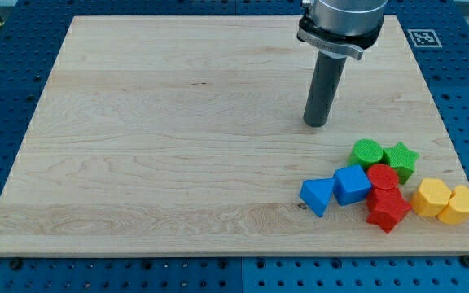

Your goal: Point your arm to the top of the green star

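While hovering on bare board (161, 146), my tip (316, 124) up and to the view's left of green star (401, 159), apart from it. Green star at view's right, touching green cylinder (367, 152) and red block (383, 177). No gripper fitted, only rod.

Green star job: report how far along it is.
Done: my tip is down on the board, touching no block. In hand: it stands toward the view's upper left of the green star, nearer the green cylinder. Left: shift toward the view's right to sit just above the star's top.
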Tool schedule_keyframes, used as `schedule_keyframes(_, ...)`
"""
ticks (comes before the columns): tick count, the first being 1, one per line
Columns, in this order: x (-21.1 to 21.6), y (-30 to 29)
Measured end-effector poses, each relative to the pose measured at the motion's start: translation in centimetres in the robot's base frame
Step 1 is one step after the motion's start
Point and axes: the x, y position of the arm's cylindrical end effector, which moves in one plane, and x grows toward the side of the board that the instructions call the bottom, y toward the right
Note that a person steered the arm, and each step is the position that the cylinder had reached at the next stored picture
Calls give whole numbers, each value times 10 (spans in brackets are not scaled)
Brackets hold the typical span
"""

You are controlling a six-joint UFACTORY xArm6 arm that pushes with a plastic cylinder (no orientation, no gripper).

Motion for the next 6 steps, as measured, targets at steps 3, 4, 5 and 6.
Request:
schedule_keyframes(3,-9,75)
schedule_keyframes(4,-8,83)
schedule_keyframes(5,1,123)
schedule_keyframes(6,3,129)
